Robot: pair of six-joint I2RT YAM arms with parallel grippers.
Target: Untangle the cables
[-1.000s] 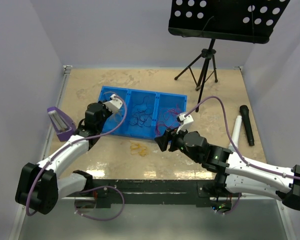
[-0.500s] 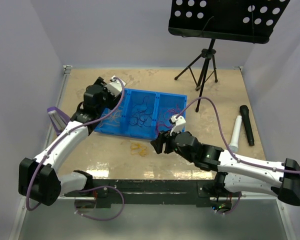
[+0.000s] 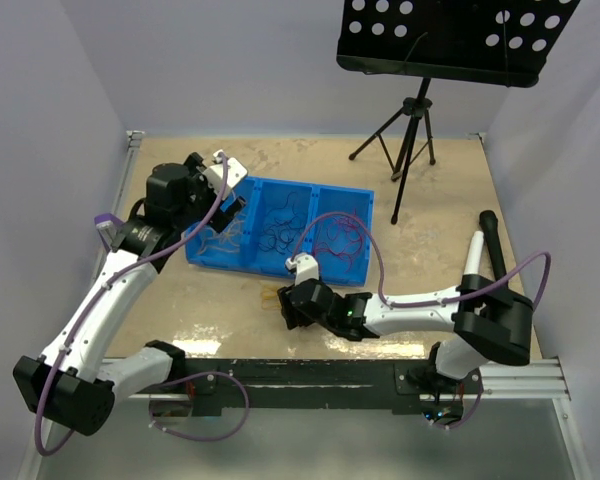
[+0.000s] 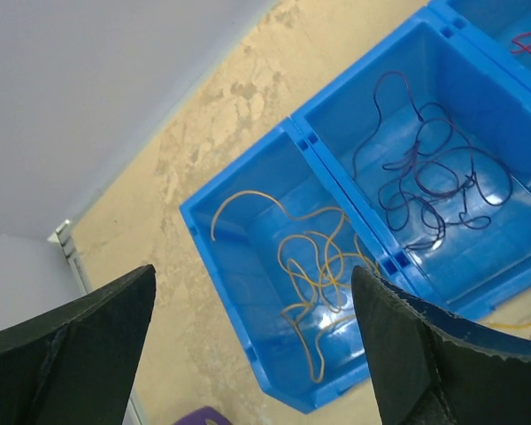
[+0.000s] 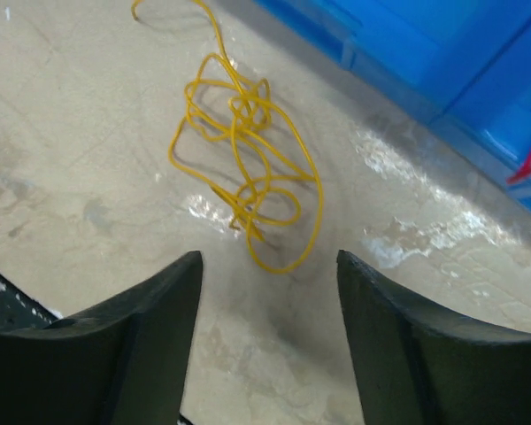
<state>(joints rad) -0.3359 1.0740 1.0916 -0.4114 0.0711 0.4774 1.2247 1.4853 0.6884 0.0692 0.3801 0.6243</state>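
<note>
A blue tray has three compartments. Orange-yellow cables lie in its left one, dark and purple cables in the middle one, and red cables in the right one. My left gripper hangs open and empty above the tray's left end. A loose tangle of yellow cable lies on the table in front of the tray. My right gripper is low over the table just short of that tangle. It is open, with nothing between its fingers.
A black music stand on a tripod is at the back right. A black microphone and a white one lie at the right. A purple object sits at the left wall.
My left gripper has opened and risen higher above the tray's left compartment. My right arm has swung left and down to the yellow tangle on the table.
</note>
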